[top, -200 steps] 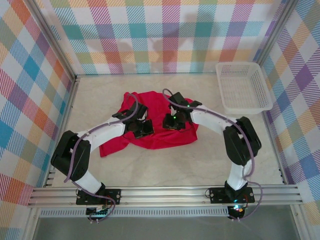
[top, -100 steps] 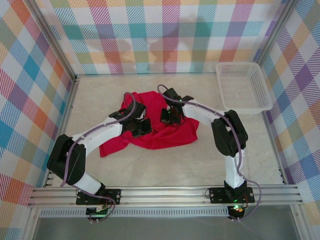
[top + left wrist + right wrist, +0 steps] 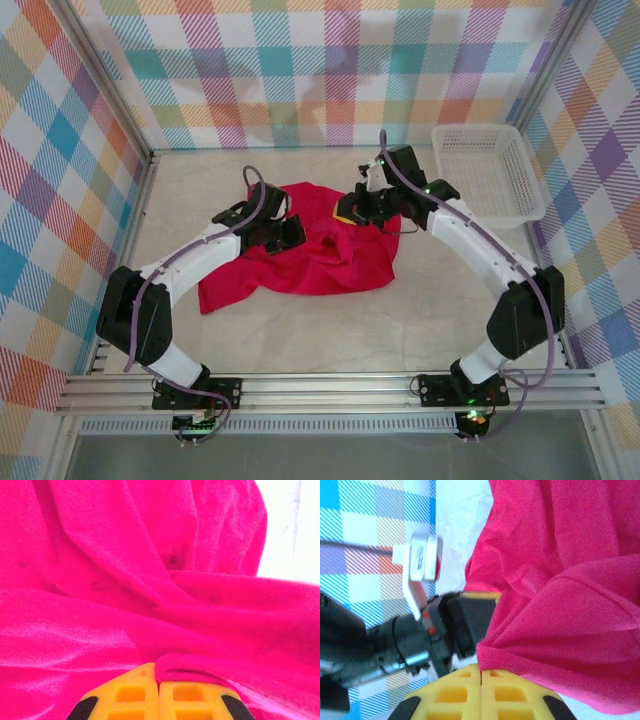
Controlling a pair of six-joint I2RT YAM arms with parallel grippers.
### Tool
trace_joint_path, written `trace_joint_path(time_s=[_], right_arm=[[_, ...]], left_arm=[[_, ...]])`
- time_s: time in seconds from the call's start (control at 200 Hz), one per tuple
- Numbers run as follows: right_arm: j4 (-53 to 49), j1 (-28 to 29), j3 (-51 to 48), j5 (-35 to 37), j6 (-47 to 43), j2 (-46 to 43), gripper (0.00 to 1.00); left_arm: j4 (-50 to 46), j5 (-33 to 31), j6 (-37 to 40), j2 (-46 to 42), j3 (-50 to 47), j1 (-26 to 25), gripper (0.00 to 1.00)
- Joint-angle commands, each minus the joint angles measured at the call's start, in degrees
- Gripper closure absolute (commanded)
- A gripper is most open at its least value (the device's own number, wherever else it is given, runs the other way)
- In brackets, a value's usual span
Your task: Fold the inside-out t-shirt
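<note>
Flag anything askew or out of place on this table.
The bright red cloth t-shirt lies bunched and wrinkled, not flat. The left pincer and the right pincer each pinch a fold of it. Nothing else stands out.

You had a bright red t-shirt (image 3: pixel 325 262) on a cream, faintly marbled bench (image 3: pixel 400 320), walled in by plaid panels (image 3: pixel 300 70) of pink, teal, orange, yellow and purple on white. Your left arm (image 3: pixel 190 265) and right arm (image 3: pixel 470 235) were white with black joints. The left claw (image 3: pixel 159 692) and right claw (image 3: pixel 481 682) were yellow edged with black, and the basket (image 3: pixel 487 175) was white.
</note>
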Motion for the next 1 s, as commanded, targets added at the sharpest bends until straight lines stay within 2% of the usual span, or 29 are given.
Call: trace_joint_path(time_s=[0.0, 0.035, 0.06, 0.145, 0.21, 0.39, 0.48, 0.58, 0.675, 0.75, 0.995], right_arm=[[6.17, -2.75, 2.6, -7.02, 3.65, 9.17, 0.95], [5.41, -3.65, 4.58, -5.53, 3.41, 12.36, 0.8], [3.92, -4.23, 6.29, -3.24, 3.05, 14.8, 0.75], [-4.0, -4.96, 13.21, 7.71, -0.04, 21.2, 0.71], [-7.46, -4.35, 15.09, 11.51, -1.97, 22.37, 0.69], [-6.03, 1.18, 3.46, 22.04, -5.2, 11.99, 0.69], [-1.25, 3.97, -3.3, 23.11, -5.71, 8.58, 0.7], [0.83, 6.28, -4.73, 23.3, -5.08, 9.96, 0.73], [1.01, 7.54, -2.22, 21.71, -4.39, 14.37, 0.73], [0.76, 8.12, 0.5, 21.68, -3.97, 17.93, 0.66], [1.23, 8.11, 10.63, 22.58, -0.51, 27.53, 0.58]], left_arm=[[2.16, 1.97, -1.37, 0.93, -1.45, 0.34, 1.0], [2.94, 2.58, -1.89, 1.24, -1.81, 0.34, 1.0], [3.52, 3.03, -2.28, 1.47, -2.02, 0.3, 1.0], [5.38, 4.21, -3.73, 2.22, -2.73, 0.25, 1.0], [5.6, 4.43, -4.21, 2.93, -2.54, 0.25, 1.0], [5.33, 4.68, -4.12, 4.12, -1.91, 0.33, 1.0], [5.02, 4.62, -3.94, 4.18, -1.88, 0.34, 1.0], [4.18, 4.37, -3.54, 4.3, -1.41, 0.43, 1.0], [3.37, 4.09, -3.28, 4.14, -1.01, 0.61, 1.0], [3.16, 3.83, -3.26, 3.66, -1.15, 0.77, 1.0], [2.79, 3.64, -3.13, 2.46, -1.88, 0.97, 1.0]])
